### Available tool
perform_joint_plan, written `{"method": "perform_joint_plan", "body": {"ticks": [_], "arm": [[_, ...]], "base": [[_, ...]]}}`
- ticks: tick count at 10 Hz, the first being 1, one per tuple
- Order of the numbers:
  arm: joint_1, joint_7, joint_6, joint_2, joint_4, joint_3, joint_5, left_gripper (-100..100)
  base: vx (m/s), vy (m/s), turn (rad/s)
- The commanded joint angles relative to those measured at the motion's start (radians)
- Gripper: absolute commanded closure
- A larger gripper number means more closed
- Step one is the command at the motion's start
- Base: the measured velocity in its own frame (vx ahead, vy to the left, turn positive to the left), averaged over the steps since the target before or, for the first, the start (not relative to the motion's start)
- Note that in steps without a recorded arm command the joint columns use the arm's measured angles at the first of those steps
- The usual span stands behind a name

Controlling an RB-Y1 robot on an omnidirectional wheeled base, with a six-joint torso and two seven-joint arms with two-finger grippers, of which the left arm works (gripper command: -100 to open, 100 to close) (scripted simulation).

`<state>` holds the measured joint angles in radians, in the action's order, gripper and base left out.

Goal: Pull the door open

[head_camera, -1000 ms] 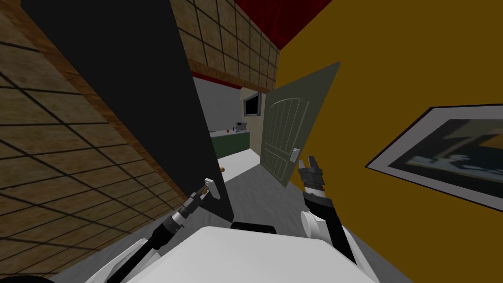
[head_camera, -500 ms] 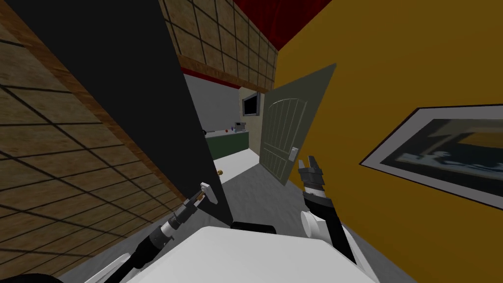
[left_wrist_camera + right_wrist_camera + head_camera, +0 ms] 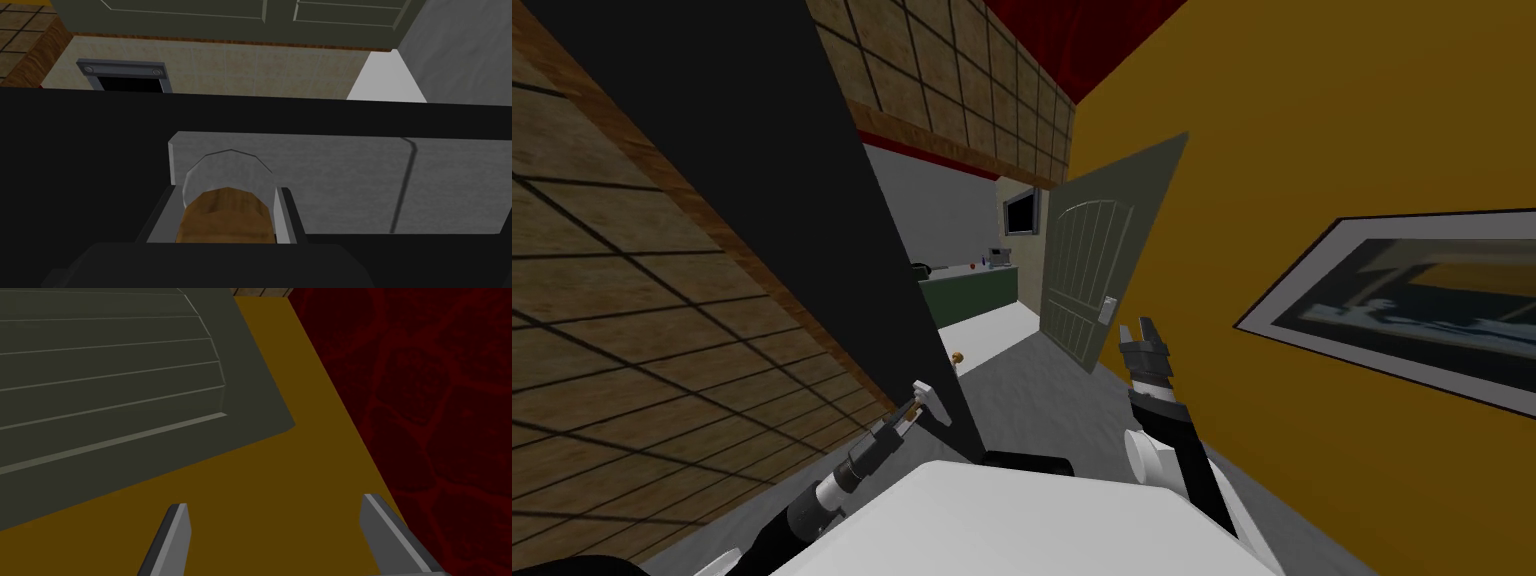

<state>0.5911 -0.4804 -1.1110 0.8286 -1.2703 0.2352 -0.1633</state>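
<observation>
The door [image 3: 762,200] is a plain black slab standing at my left, swung partly away from the tiled wall. On its edge sits a grey plate [image 3: 930,399] carrying a brown knob [image 3: 225,220]. My left gripper [image 3: 910,411] is shut on that knob, and in the left wrist view its fingers [image 3: 285,212] press the knob's sides against the plate [image 3: 350,180]. My right gripper [image 3: 1135,329] hangs open and empty at the right; its fingers [image 3: 175,533] point at a yellow wall.
A grey-green panelled door [image 3: 1097,260] stands ajar close beside the right gripper. The yellow wall carries a picture frame [image 3: 1412,310]. The tiled wall [image 3: 632,330] runs along my left. Through the gap I see a green counter [image 3: 967,290] and a dark screen [image 3: 1022,212].
The black door has swung further toward me and to the left, widening the gap. My left arm has drawn back with the knob. The right arm has stayed still.
</observation>
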Motion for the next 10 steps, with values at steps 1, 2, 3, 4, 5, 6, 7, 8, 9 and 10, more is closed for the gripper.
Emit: {"method": "perform_joint_plan", "body": {"ticks": [1, 2, 3, 4, 5, 6, 7, 8, 9, 10], "arm": [[0.029, -0.003, -0.031, 0.016, -0.001, -0.002, -0.003, 100], [0.033, -0.003, -0.038, 0.018, 0.000, -0.001, -0.003, 100], [0.026, -0.001, -0.031, 0.012, -0.006, 0.002, 0.000, 100], [0.030, 0.000, -0.055, 0.012, 0.012, 0.004, 0.002, 100], [0.031, 0.000, -0.061, 0.012, 0.017, 0.005, 0.003, 100], [0.036, 0.001, -0.085, 0.012, 0.035, 0.007, 0.005, 100], [0.040, 0.002, -0.104, 0.013, 0.049, 0.009, 0.006, 100], [0.045, 0.002, -0.125, 0.013, 0.065, 0.011, 0.008, 100], [0.049, 0.003, -0.147, 0.013, 0.082, 0.013, 0.010, 100], [0.054, 0.004, -0.172, 0.013, 0.100, 0.016, 0.013, 100]], "base": [[-0.159, 0.114, 0.007], [-0.188, 0.074, -0.005], [-0.076, 0.021, -0.016], [0.082, -0.053, -0.063], [0.131, -0.090, -0.031], [0.140, -0.088, -0.057], [0.129, -0.086, -0.082], [0.098, -0.075, -0.097], [0.076, -0.054, -0.063], [0.063, -0.044, -0.063]]}}
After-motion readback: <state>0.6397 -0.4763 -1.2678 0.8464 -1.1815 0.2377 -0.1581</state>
